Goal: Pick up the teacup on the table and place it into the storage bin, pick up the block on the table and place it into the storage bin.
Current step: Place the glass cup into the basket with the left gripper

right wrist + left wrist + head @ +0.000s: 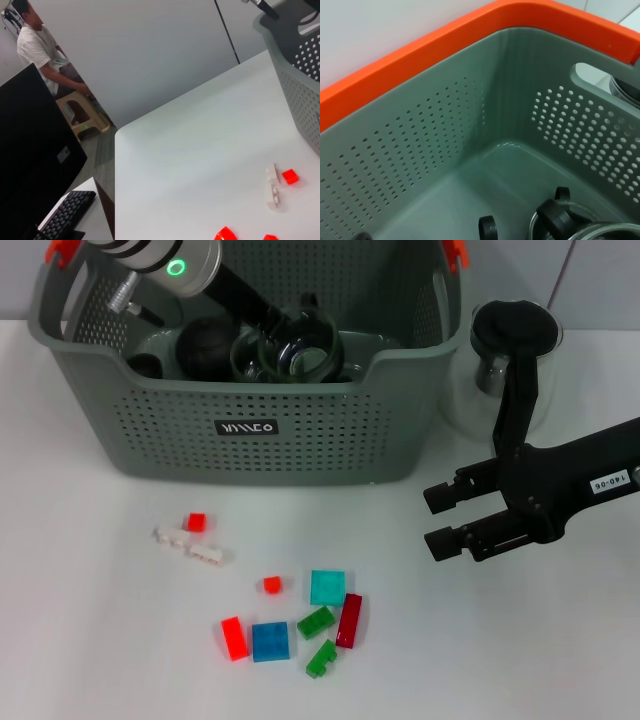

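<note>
Blocks (290, 625) well apart from right gripper (440, 520).

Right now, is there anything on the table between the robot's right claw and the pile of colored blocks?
No. In the head view, only bare white table lies between the right gripper and the nearest block, the dark red block.

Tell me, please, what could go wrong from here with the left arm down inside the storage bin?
The left end effector is inside the storage bin, at a glass teacup among other dark items, so lowering it could knock glass against them. Withdrawing could catch the bin's near rim. The blocks, such as the teal block, lie close together, so the right end effector may nudge neighbours when picking one.
</note>
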Controlling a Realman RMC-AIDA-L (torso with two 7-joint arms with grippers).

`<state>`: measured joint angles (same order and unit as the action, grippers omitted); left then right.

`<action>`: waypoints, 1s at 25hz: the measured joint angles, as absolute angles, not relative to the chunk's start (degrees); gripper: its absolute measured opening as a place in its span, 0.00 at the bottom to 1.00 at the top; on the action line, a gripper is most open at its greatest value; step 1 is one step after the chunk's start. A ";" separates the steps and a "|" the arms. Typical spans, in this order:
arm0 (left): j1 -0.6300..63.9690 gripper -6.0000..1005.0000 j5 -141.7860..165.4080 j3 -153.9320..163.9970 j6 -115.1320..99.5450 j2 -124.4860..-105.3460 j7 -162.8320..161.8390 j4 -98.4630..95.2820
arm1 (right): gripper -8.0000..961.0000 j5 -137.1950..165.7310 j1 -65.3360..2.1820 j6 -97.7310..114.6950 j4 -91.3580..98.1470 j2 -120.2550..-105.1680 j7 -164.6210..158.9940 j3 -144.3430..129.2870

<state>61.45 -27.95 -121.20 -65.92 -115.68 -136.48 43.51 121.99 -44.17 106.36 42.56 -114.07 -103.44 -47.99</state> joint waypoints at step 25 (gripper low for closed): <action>61.35 0.05 -27.77 -119.61 -65.72 -116.45 -136.44 43.50 | 0.80 121.99 -43.81 106.30 42.45 -114.08 -103.05 -47.99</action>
<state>61.35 -27.77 -119.61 -65.72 -116.45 -136.44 43.50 121.99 -43.81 106.30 42.45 -114.08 -103.05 -47.99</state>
